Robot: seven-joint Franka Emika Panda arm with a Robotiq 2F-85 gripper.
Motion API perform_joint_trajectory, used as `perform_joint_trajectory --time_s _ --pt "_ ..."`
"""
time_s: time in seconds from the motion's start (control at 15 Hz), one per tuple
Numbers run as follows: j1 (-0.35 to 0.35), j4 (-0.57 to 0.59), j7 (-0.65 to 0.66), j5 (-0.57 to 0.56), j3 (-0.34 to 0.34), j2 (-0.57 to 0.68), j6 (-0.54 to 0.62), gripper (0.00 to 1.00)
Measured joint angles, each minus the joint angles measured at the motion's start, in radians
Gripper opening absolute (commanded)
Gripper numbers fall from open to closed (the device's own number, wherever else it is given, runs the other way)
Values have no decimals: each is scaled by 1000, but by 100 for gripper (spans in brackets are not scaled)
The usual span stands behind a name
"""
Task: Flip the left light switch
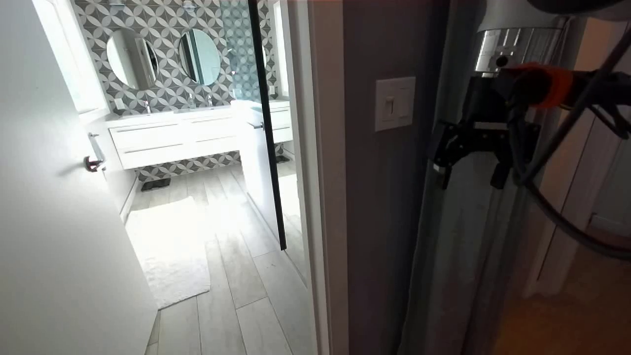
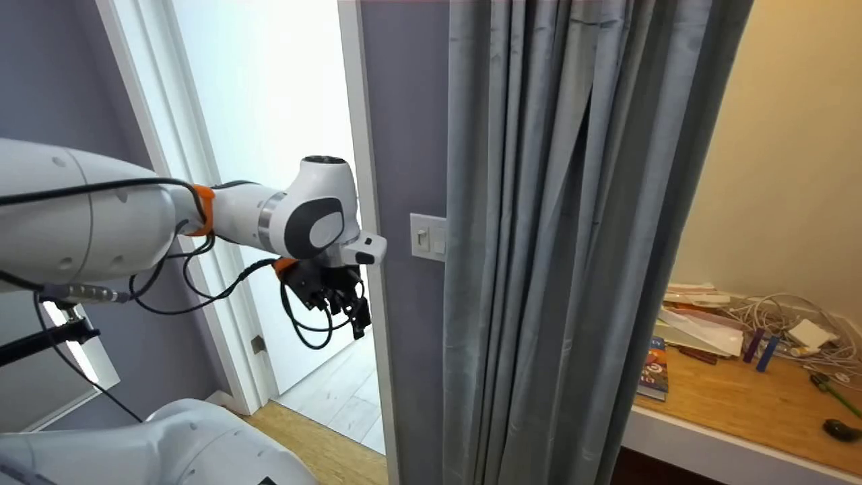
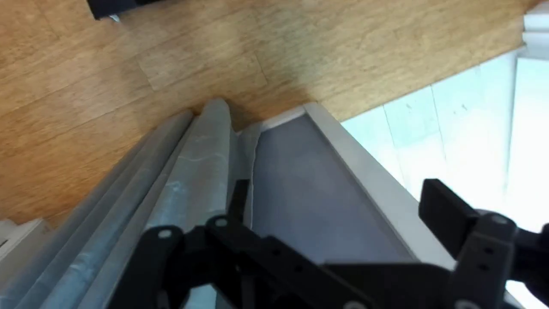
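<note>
The left light switch (image 1: pixel 389 106) is a small raised lever on the left half of a pale, nearly square wall plate (image 1: pixel 400 123). The left light switch also shows in an exterior view (image 2: pixel 422 238), on the plate (image 2: pixel 429 253) beside the curtain. A flat rocker fills the plate's right half. My gripper (image 1: pixel 471 180) points downward, open with nothing between its fingers. It is apart from the plate, with its fingertips lower than it. In an exterior view the gripper (image 2: pixel 360 318) is partly hidden by its cables. In the wrist view the gripper's fingers (image 3: pixel 341 206) are wide apart; the switch is out of view.
A grey curtain (image 2: pixel 539 269) hangs right beside the plate and overlaps the wall there. A white door frame (image 1: pixel 328 197) stands to its left, with an open door (image 1: pixel 74 222) and bathroom beyond. Cables (image 1: pixel 557 212) loop around the wrist. The wooden floor (image 3: pixel 193 56) lies below.
</note>
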Motion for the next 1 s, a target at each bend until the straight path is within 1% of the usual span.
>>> perform_joint_trajectory --time_s 0.2,0.53,1.0 --pt "-32 1 46 15 -3 23 169 100" --pt "-83 2 161 30 -4 76 427 100" --pt "-94 1 369 85 -4 123 708 100"
